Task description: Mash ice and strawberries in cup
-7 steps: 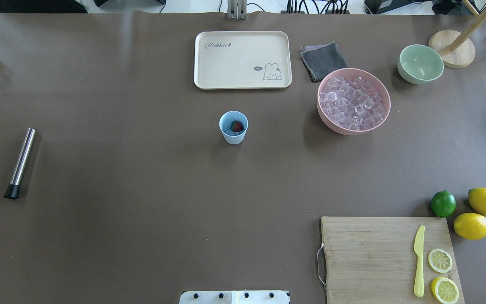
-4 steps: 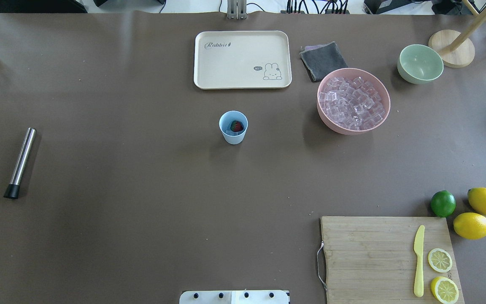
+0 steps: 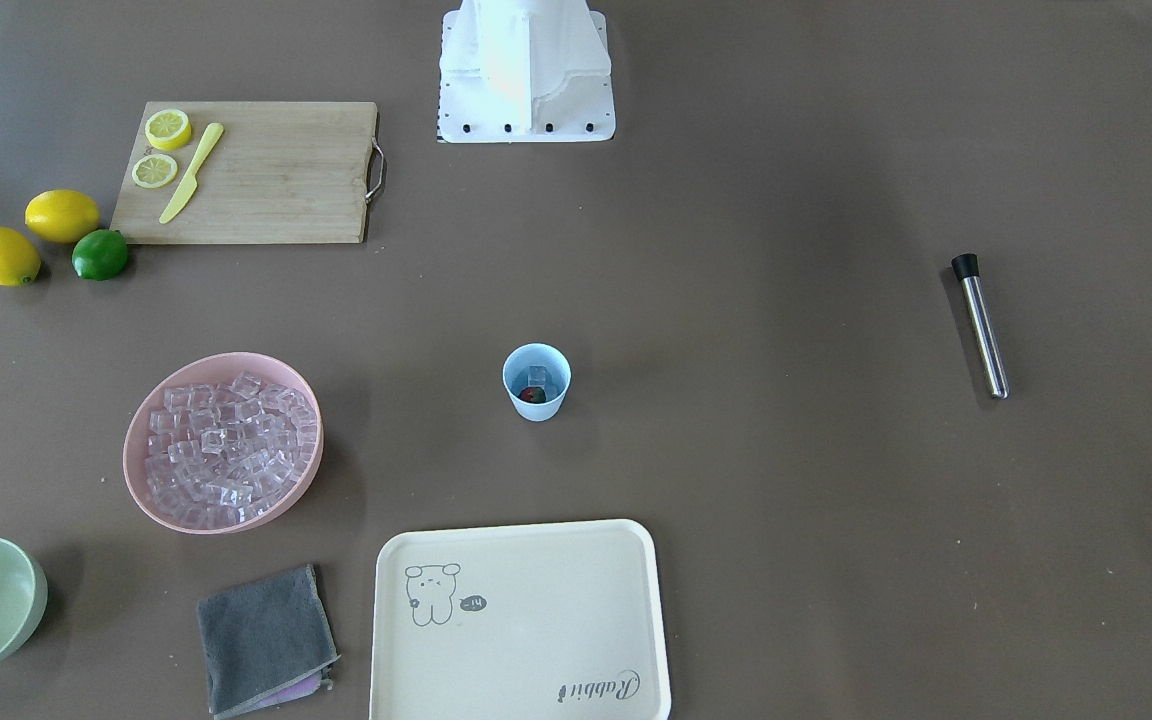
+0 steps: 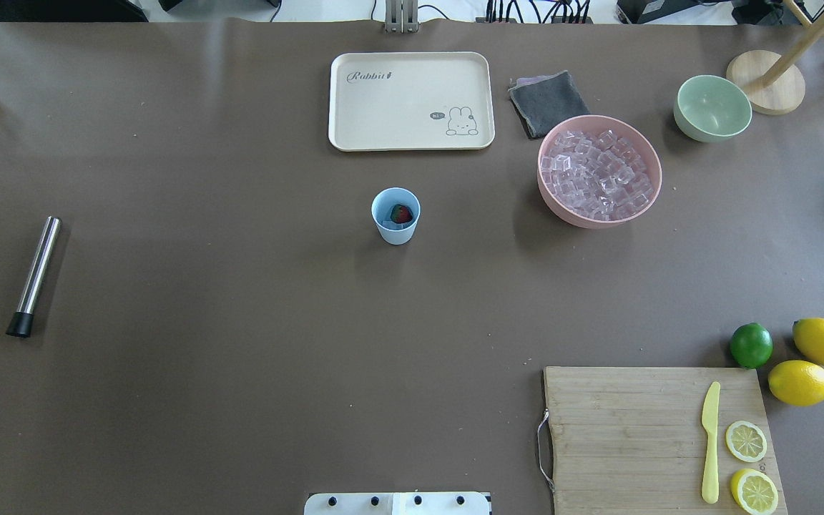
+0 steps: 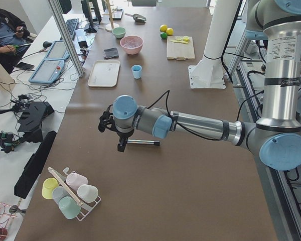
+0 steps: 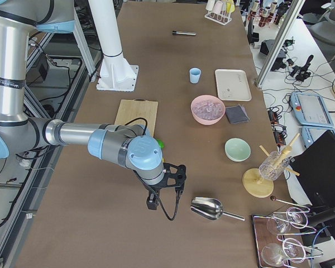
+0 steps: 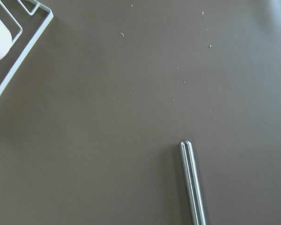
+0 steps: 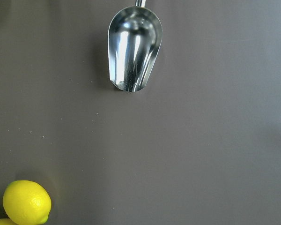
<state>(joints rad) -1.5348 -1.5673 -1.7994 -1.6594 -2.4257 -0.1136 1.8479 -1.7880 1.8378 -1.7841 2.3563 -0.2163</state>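
Observation:
The light-blue cup [image 4: 395, 230] stands upright mid-table, in front of the cream tray. Inside it lie a red strawberry [image 4: 401, 213] and a clear ice cube [image 3: 537, 377]. More ice [image 4: 598, 175] fills the pink bowl [image 4: 553, 202] to the cup's right. A steel muddler [image 4: 34, 275] with a black tip lies flat at the far left, and its rounded end [image 7: 193, 183] shows in the left wrist view. My left gripper [image 5: 105, 122] hovers near the muddler; my right gripper [image 6: 178, 174] hangs beside a metal scoop [image 8: 132, 49]. Both show only in side views, and both are open and empty.
A cream tray [image 4: 410, 100], a grey cloth [image 4: 548, 102] and a pale green bowl [image 4: 712, 107] sit at the back. A cutting board [image 4: 626, 429] with a yellow knife and lemon slices, a lime [image 4: 751, 345] and two lemons lie front right. A cup rack [image 5: 70, 193] stands beyond the muddler.

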